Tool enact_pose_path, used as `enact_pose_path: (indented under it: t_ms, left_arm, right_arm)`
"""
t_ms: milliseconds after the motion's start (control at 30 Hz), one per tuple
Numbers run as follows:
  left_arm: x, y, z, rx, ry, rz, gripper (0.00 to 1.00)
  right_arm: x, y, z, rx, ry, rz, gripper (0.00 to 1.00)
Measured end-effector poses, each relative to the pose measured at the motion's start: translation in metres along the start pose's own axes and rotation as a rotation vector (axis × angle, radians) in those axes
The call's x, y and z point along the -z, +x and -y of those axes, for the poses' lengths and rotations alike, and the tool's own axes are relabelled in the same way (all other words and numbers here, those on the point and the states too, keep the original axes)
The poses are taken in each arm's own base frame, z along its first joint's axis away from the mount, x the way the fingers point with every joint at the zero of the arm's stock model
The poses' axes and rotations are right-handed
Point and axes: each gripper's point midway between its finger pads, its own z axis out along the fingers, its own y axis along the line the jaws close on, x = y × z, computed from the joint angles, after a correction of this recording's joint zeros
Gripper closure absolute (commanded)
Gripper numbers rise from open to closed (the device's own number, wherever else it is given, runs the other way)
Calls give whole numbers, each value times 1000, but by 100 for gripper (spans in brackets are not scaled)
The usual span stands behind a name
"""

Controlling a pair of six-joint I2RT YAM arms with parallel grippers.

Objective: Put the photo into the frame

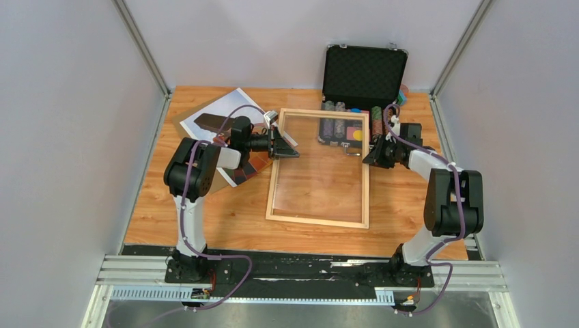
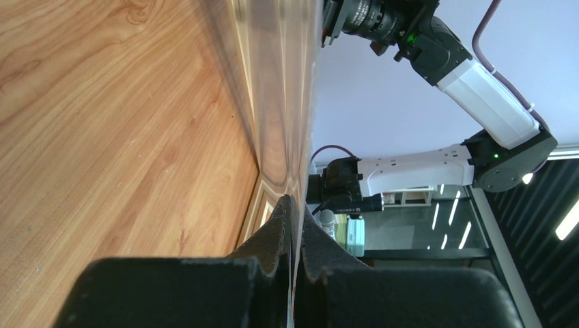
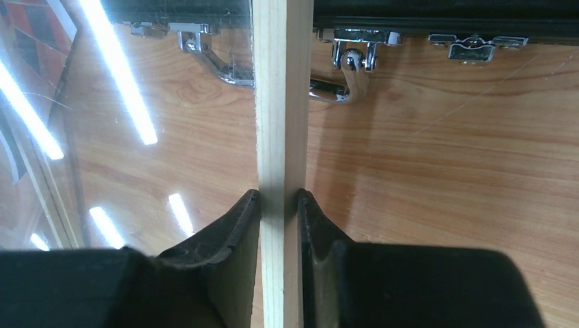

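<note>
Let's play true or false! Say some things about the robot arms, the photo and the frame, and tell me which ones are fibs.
1. The photo is already inside the frame. False: it lies on the table, left of the frame.
2. The right jaws clamp the frame's wooden side. True.
3. The black case at the back stands open. True.
4. The left jaws are wide open. False: they are pinched shut on a thin clear sheet.
</note>
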Motion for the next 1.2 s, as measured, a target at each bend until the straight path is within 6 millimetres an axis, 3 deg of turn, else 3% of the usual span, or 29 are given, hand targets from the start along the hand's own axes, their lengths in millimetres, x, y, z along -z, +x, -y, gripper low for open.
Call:
enact_pose_path:
  t_ms: [600,1200]
  left_arm:
    - [-2,1,2,33,36,9,100]
    - [0,4,-17,75,-16,11,100]
  right_arm:
    - [-1,0,-1,5,-10,-4,88]
    - [0,-1,0,9,-9,-3,88]
